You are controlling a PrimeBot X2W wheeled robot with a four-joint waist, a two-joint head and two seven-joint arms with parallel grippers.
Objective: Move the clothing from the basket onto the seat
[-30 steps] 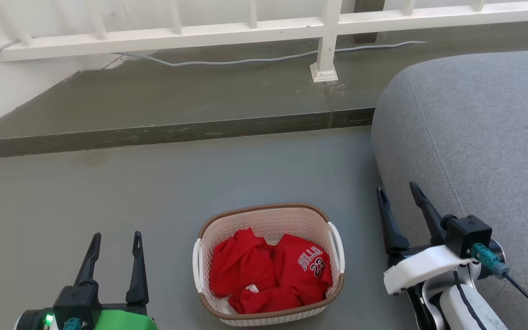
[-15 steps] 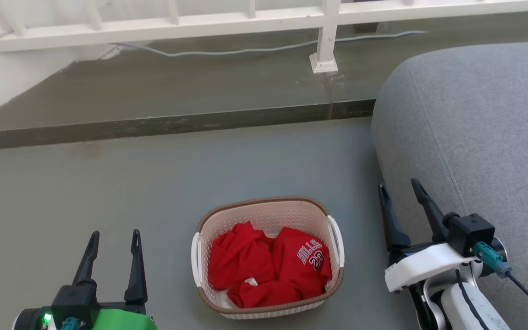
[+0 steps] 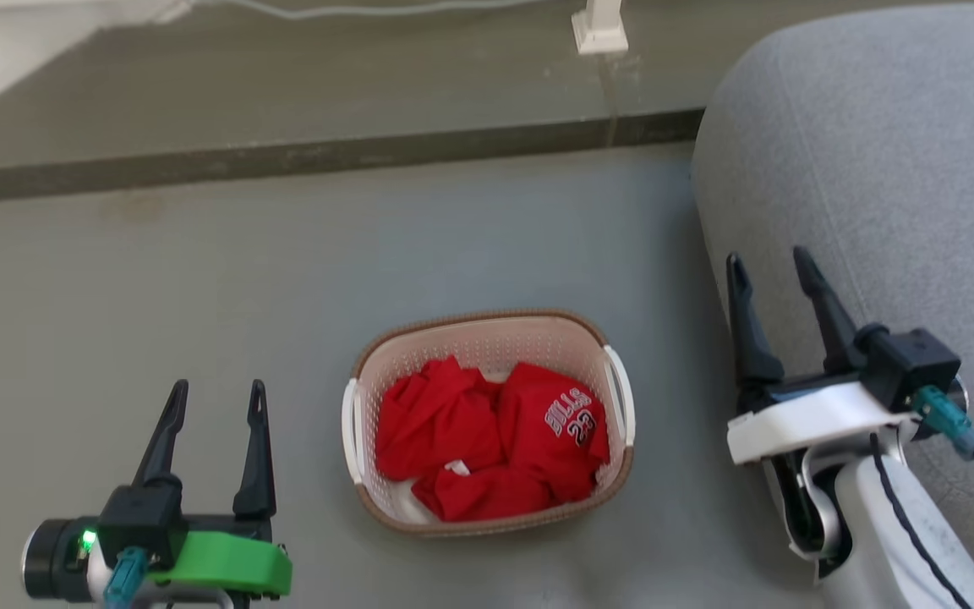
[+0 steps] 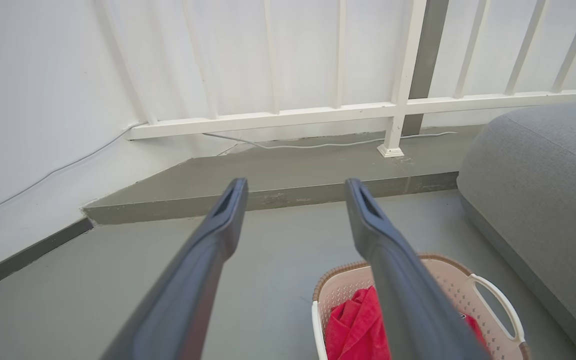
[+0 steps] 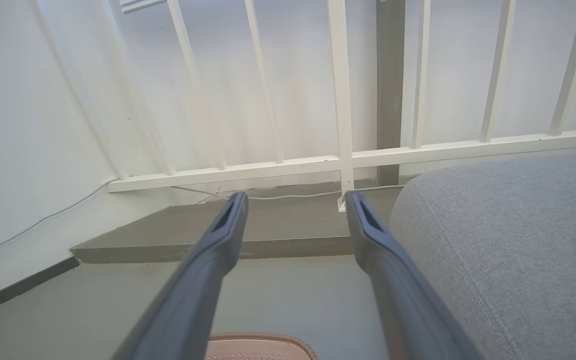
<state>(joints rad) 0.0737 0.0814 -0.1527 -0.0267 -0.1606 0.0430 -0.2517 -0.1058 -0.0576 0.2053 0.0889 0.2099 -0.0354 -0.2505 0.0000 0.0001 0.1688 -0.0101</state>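
The cream basket with a brown rim stands on the grey floor at the lower middle of the head view. Crumpled red clothing with white "BULLS 23" lettering lies inside it. The grey seat bulges at the right. My left gripper is open, empty, left of the basket. My right gripper is open and empty, in front of the seat's edge, right of the basket. The left wrist view shows the basket and red clothing behind my right-hand finger. The right wrist view shows the basket rim and seat.
A raised concrete step crosses the floor beyond the basket. A white railing with a post base and a pale cable run along the back wall.
The head camera has tilted down, so the railing has slid out of the top. My right gripper has risen in the picture against the seat; the left one has risen less. Both stay open.
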